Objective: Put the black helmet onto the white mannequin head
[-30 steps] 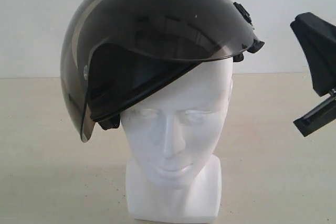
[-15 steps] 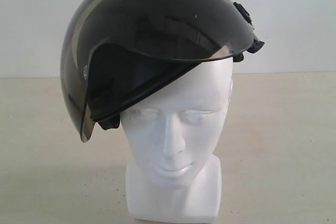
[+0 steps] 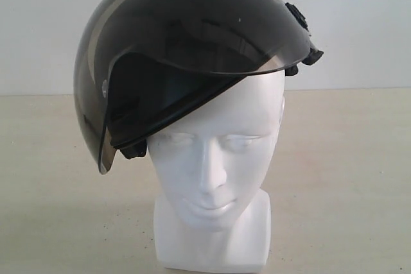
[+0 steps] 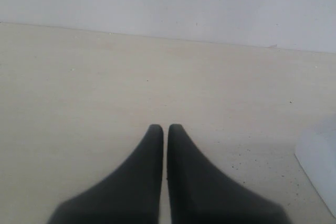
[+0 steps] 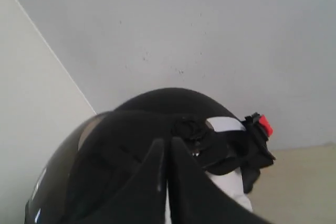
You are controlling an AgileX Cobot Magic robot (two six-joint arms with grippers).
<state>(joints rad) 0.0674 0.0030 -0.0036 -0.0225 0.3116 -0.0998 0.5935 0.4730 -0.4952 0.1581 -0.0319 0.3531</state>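
The bench [image 3: 347,178] is a pale cream, matte surface with a faint grain and a few dark specks, and its far edge meets a plain white wall [image 3: 366,24] in a straight seam. The white mannequin head [image 3: 215,152] stands upright on its blocky neck base, well forward of that far edge and about midway between the left and right edges, facing forward. The black helmet [image 3: 167,30] sits on its crown, tilted so that it hangs lower toward the bench's left edge and rides higher toward the right. Its smoky visor [image 3: 257,56] is raised above the brow and the whole face is uncovered. Bare bench lies open on both sides of the head, out to the left and right edges and back to the wall. The left gripper [image 4: 166,127] hangs over bare surface facing the far edge, its fingers drawn together to a thin slit with nothing between them. A pale blurred block [image 4: 320,166] lies near it, too unclear to name. The right gripper [image 5: 167,142] is likewise pinched to a hairline and empty, pointing at the helmet's side, where a red clip [image 5: 265,127] sits on a black strap. How far it stands from the shell I cannot tell.
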